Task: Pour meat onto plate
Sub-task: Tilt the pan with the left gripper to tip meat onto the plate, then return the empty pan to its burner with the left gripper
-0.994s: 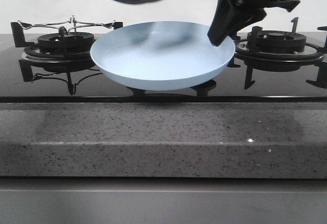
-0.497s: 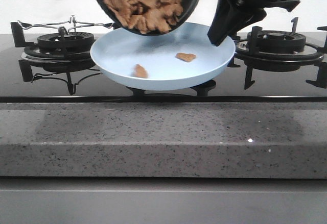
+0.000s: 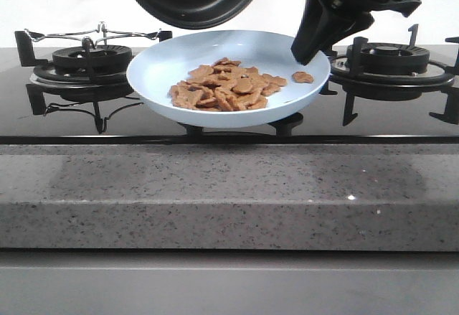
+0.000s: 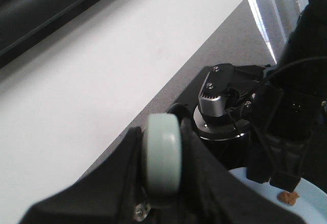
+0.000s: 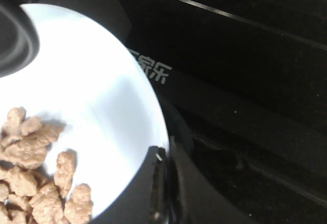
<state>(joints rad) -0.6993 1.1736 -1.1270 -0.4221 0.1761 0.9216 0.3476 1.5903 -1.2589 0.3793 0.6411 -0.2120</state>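
— Tan meat (image 3: 228, 85): thin, dry-looking chips, heaped mid-plate, one stray piece toward the right rim.
— Handling?
— Likely light and brittle; slides freely. Tip it, don't pinch it.
— Plate (image 3: 159, 71)?
— Pale blue, smooth, on the stovetop (image 3: 72, 121) centre. Right gripper (image 5: 162, 180) pinches its rim. Left gripper (image 4: 161, 183) pinches a pale rounded handle.
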